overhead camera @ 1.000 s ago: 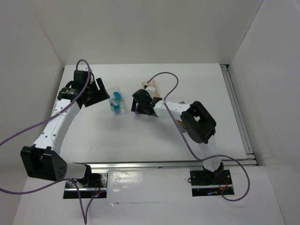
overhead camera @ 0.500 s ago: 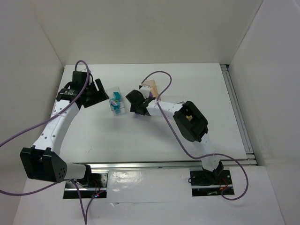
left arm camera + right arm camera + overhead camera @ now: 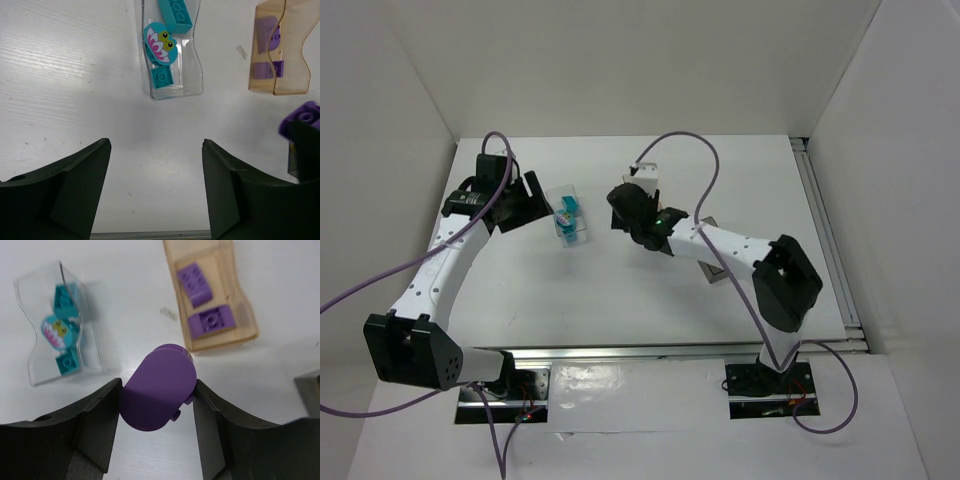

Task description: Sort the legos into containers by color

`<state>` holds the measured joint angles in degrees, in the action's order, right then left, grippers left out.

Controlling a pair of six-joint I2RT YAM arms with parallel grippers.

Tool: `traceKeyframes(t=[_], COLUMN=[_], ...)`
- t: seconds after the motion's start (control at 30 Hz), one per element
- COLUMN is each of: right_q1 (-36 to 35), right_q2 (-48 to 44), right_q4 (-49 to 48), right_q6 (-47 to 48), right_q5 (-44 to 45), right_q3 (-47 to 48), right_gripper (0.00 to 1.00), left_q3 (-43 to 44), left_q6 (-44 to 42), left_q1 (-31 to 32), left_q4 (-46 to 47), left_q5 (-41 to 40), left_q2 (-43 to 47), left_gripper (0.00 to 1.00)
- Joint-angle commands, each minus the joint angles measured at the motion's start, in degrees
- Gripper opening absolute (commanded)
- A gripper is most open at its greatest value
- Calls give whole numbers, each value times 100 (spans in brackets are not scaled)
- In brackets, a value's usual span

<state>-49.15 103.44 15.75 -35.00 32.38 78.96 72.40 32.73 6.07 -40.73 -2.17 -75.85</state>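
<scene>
Rounded purple lego [image 3: 159, 385] in right hand [image 3: 156, 410], near orange-tan bin [image 3: 222, 275].

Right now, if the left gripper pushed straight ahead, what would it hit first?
Probably the clear bin holding teal legos; only bare table lies between it and the left gripper.

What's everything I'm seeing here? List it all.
table: one, white, under everything
clear bin: one, colourless, on the table
teal pieces: three visible, inside the clear bin
orange bin: one, translucent, beside the clear bin
purple bricks: two, inside the orange bin
rounded purple piece: one, gripped above the table
grey bin: one, dark, partly under the right arm
left fingers: two, black, open, empty
right fingers: two, black, shut on the rounded purple piece
</scene>
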Motion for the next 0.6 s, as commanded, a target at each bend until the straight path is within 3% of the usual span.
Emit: traceKeyframes(t=[0.0,0.2,0.27,0.33,0.4,0.43,0.57], right_q1=[422,1187,1354,1408,1460,1460,1521], right_q2=[-324,439,782,1019,1327,1328,488], right_q4=[-371,-301,-300,-178,172,226,-343], right_q6=[328,503,503,661,854,907,987], right_q5=[261,-232,-398,-678,-812,-812,-567], right_q3=[5,830,1156,1567,1911,2008,1117], right_gripper=[39,39,44,72,89,94,96], left_q3=[-7,-59,-59,-7,-7,-7,-68], left_q6=[-153,-100,-100,-100,-100,-100,-100], left_q1=[-35,-35,-35,-35,-35,-35,-35], left_q4=[126,127,127,127,127,127,127], left_q5=[86,288,288,288,288,288,288], left_q2=[106,53,53,53,53,53,106], left_gripper=[82,81,81,81,81,81,81])
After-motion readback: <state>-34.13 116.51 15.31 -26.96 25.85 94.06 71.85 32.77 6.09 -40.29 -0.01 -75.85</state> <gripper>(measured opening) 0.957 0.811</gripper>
